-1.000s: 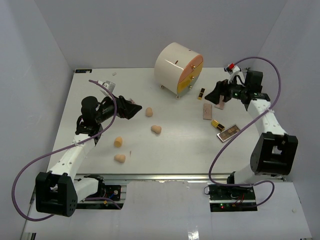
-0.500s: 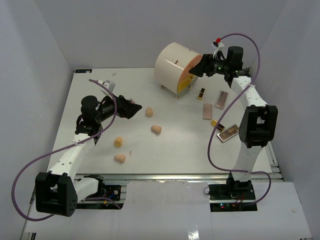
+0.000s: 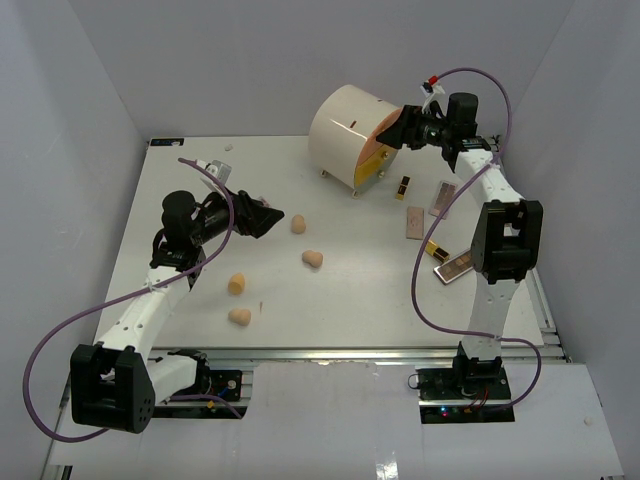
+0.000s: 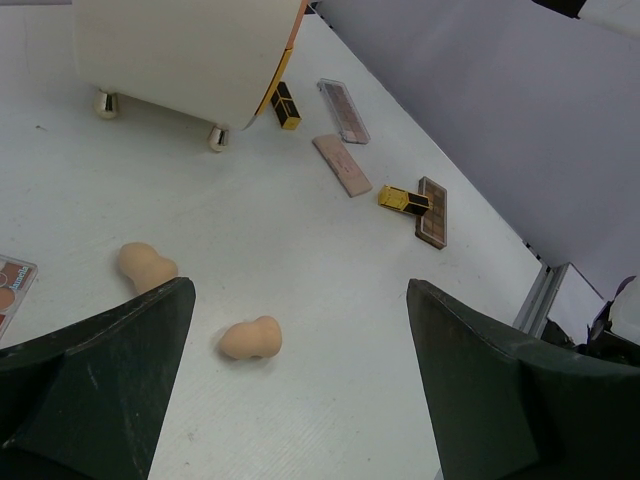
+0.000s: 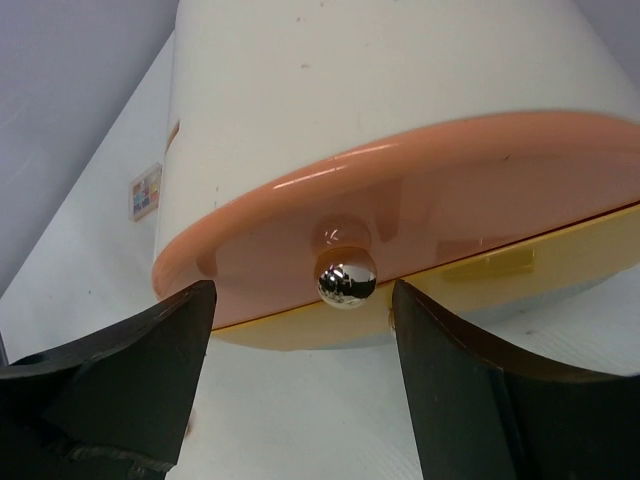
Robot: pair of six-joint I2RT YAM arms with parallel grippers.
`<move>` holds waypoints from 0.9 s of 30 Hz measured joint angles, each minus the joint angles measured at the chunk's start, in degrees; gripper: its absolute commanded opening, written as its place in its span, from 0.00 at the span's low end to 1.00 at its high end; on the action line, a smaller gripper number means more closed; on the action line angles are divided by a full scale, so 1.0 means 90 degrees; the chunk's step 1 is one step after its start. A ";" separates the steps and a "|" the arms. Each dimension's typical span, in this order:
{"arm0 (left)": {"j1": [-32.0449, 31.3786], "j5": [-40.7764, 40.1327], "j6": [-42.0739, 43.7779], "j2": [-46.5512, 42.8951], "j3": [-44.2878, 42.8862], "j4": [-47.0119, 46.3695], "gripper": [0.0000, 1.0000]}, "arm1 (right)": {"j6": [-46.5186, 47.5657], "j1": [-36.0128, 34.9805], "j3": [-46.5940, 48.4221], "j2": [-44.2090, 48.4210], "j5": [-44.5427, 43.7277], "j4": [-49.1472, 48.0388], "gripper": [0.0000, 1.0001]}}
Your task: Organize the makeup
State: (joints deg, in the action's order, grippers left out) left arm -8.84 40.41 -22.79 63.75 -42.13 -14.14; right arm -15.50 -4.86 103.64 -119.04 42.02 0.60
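Top external view: four sponges [image 3: 313, 259] lie loose on the table's [image 3: 350, 310] left half, with the left gripper [image 3: 272, 218] beside them, jaws wide apart and empty. Palettes [image 3: 412, 224] and lipsticks [image 3: 435, 250] are scattered on the right. At the back, the right gripper [image 5: 302, 288] has its jaws spread around the drawer box's [image 3: 345, 125] silver knob [image 5: 346, 277], not touching it.

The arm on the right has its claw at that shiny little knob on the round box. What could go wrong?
The knob is small, round and shiny, so the right gripper, its jaws either side of it, could slip off. Nothing holds the drawer box; a pull might drag it whole. The lipstick close in front could get knocked.
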 measured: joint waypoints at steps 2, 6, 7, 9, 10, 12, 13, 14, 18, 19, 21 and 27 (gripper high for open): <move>0.0000 0.0007 0.0000 0.0000 0.0000 -0.0002 0.98 | 0.0000 0.0000 0.0095 -0.0051 -0.0013 -0.0046 0.66; 0.0000 0.0011 0.0002 0.0000 0.0000 0.0001 0.98 | -0.0008 0.0002 0.0190 -0.0120 -0.0007 -0.0114 0.55; 0.0000 0.0011 0.0002 0.0000 0.0000 0.0001 0.98 | -0.0012 0.0002 0.0191 -0.0134 -0.0009 -0.0128 0.53; 0.0000 0.0011 0.0003 0.0000 0.0000 0.0001 0.98 | -0.0021 0.0011 0.0191 -0.0156 -0.0010 -0.0136 0.48; 0.0000 0.0012 0.0005 0.0000 0.0000 0.0001 0.98 | -0.0018 0.0015 0.0191 -0.0164 -0.0016 -0.0138 0.47; 0.0000 0.0013 0.0005 0.0001 0.0000 0.0001 0.98 | -0.0017 0.0023 0.0191 -0.0166 -0.0033 -0.0139 0.43; 0.0000 0.0012 0.0005 0.0002 0.0000 0.0001 0.98 | -0.0016 0.0030 0.0191 -0.0166 -0.0035 -0.0143 0.41; 0.0000 0.0011 0.0005 0.0002 0.0000 0.0001 0.98 | -0.0016 0.0035 0.0190 -0.0166 -0.0039 -0.0150 0.38; 0.0000 0.0011 0.0007 0.0001 0.0000 0.0001 0.98 | -0.0009 0.0045 0.0173 -0.0166 -0.0085 -0.0207 0.28; 0.0000 0.0011 0.0009 0.0001 0.0000 0.0001 0.98 | -0.0009 0.0052 0.0166 -0.0166 -0.0087 -0.0222 0.27; 0.0000 0.0011 0.0010 0.0001 0.0000 0.0002 0.98 | -0.0003 0.0065 0.0146 -0.0166 -0.0083 -0.0240 0.25; 0.0000 0.0011 0.0032 0.0000 0.0000 0.0020 0.98 | -0.0022 0.0149 -0.0199 -0.0074 0.0008 -0.0610 0.24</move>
State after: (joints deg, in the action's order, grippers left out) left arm -8.84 40.51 -22.50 63.75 -42.13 -13.96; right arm -15.70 -3.52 101.86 -119.71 42.09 -4.89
